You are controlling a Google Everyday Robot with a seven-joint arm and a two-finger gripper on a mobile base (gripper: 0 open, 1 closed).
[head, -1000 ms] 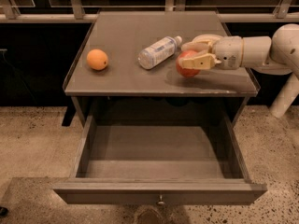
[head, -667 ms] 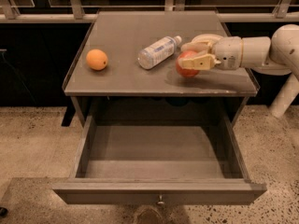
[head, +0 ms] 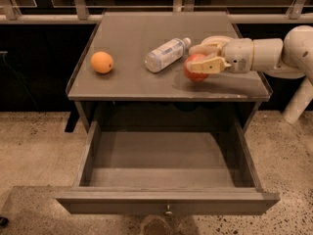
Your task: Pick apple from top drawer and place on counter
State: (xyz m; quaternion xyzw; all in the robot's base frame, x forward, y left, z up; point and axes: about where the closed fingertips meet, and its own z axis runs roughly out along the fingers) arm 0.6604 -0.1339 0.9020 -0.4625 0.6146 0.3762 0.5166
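Apple (head: 194, 76) rests near the right edge of the matte grey-brown counter (head: 146, 31), between the opening fingers of the gripper (head: 196, 58), beside a lying plastic bottle (head: 166, 55) whose label is unreadable, above the open top drawer (head: 166, 200) and speckled floor (head: 29, 146).

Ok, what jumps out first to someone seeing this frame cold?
The white arm reaches in from the right, its gripper opening around the apple at the right side of the counter. Below, the top drawer hangs wide open with nothing visible inside. An orange sits at the counter's left, and a plastic bottle lies on its side mid-counter.
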